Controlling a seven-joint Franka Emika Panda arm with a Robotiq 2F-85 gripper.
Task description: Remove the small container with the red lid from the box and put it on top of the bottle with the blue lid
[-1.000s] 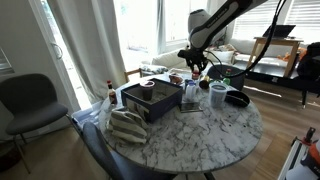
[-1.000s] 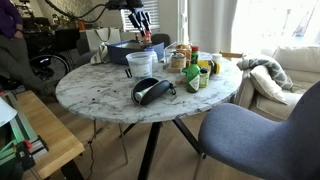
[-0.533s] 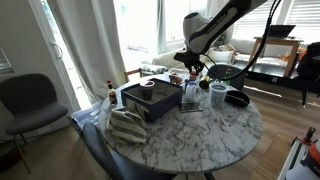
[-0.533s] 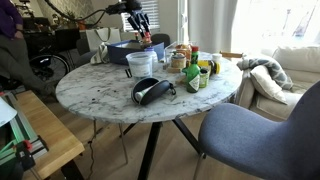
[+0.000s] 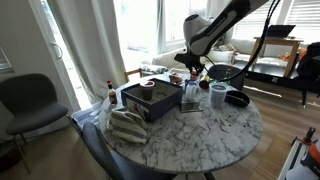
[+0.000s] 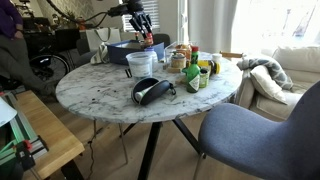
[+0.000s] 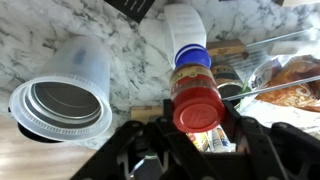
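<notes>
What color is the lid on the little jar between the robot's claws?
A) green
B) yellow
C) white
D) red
D: in the wrist view the small container between the fingers of the gripper has a bright red lid, just in front of the bottle with the blue lid.

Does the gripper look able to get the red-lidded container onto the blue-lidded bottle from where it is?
Probably yes: the gripper holds the red-lidded container right by the blue lid, nothing between them; the clear cup sits off to one side.
</notes>
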